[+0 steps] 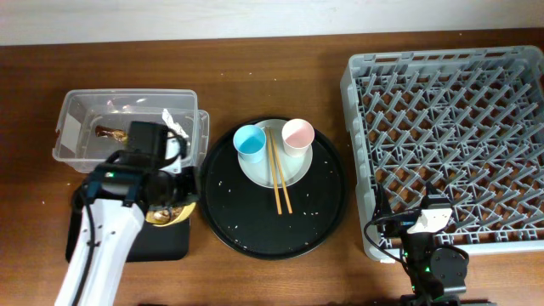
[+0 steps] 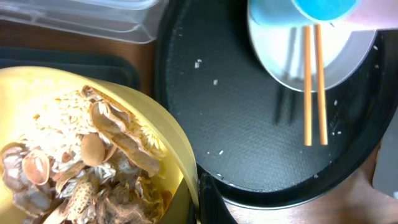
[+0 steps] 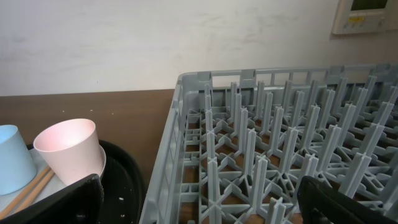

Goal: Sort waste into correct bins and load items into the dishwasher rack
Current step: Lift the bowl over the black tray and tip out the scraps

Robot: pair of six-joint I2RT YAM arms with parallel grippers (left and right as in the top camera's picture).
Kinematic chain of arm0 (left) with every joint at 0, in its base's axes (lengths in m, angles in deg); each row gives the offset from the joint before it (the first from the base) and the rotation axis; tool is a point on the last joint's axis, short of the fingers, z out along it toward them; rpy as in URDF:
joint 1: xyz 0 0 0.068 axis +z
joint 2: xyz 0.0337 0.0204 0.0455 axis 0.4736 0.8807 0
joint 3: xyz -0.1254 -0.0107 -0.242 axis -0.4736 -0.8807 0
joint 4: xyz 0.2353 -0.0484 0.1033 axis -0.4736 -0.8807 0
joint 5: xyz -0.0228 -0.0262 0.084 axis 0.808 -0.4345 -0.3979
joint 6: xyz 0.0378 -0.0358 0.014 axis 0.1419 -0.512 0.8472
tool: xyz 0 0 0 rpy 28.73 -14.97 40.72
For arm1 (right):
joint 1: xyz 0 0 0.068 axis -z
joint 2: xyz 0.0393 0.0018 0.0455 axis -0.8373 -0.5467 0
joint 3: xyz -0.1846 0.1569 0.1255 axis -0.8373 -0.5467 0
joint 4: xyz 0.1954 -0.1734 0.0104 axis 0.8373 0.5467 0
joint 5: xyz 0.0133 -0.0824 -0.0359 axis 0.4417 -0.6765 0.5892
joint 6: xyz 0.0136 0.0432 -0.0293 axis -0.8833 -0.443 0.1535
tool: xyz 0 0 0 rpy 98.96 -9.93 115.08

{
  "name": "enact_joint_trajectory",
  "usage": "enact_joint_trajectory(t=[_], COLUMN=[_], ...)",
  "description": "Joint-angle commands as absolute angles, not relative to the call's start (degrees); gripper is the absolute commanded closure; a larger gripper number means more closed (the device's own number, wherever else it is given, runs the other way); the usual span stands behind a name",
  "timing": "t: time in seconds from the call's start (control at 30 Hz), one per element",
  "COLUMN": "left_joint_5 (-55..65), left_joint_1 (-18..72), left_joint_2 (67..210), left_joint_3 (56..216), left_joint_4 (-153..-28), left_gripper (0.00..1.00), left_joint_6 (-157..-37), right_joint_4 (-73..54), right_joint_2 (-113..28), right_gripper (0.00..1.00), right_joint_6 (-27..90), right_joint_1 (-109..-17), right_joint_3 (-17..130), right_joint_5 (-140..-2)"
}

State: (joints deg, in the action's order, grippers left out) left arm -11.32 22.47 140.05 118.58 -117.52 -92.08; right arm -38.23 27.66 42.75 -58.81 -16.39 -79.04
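My left gripper [image 1: 167, 201] is shut on the rim of the yellow bowl [image 2: 169, 140] and holds it over the shallow black tray [image 1: 166, 242]. The bowl holds brownish food scraps with rice [image 2: 81, 158]. The clear tub [image 1: 81, 127] holds a brown-gold wrapper [image 1: 109, 132] and a white tissue [image 1: 175, 120]. The grey-white plate [image 1: 285, 170] carries the blue cup [image 1: 250, 142], the pink cup [image 1: 297, 136] and the chopsticks [image 1: 278, 177]. My right gripper [image 3: 205, 208] is open and empty at the front-left corner of the grey rack [image 1: 450, 127].
The plate sits on a large round black tray [image 1: 272, 212] strewn with rice grains, between the bins and the rack. The clear tub and the black tray stand close together at the left. Bare wooden table shows along the front and back.
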Motion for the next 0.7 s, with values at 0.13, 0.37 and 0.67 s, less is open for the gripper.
enact_joint_trajectory(t=[0.13, 0.37, 0.67], left_joint_5=[3.7, 23.4, 41.4], left_joint_1=[33.3, 50.8, 68.3], left_joint_2=[139.0, 139.0, 139.3], left_joint_3=[113.2, 112.2, 102.9], left_joint_4=[-113.6, -113.9, -113.0], left_gripper=[1.00, 1.00, 1.00], left_joint_6=[-83.5, -73.5, -64.8], right_joint_4=[-37.9, -37.9, -37.9], right_joint_2=[28.0, 28.0, 28.0], right_gripper=[0.02, 0.02, 0.02], right_joint_6=[42.7, 42.7, 42.7], right_joint_1=[-58.7, -58.7, -58.7], right_joint_3=[-16.7, -16.7, -16.7], right_joint_5=[-79.3, -79.3, -79.3])
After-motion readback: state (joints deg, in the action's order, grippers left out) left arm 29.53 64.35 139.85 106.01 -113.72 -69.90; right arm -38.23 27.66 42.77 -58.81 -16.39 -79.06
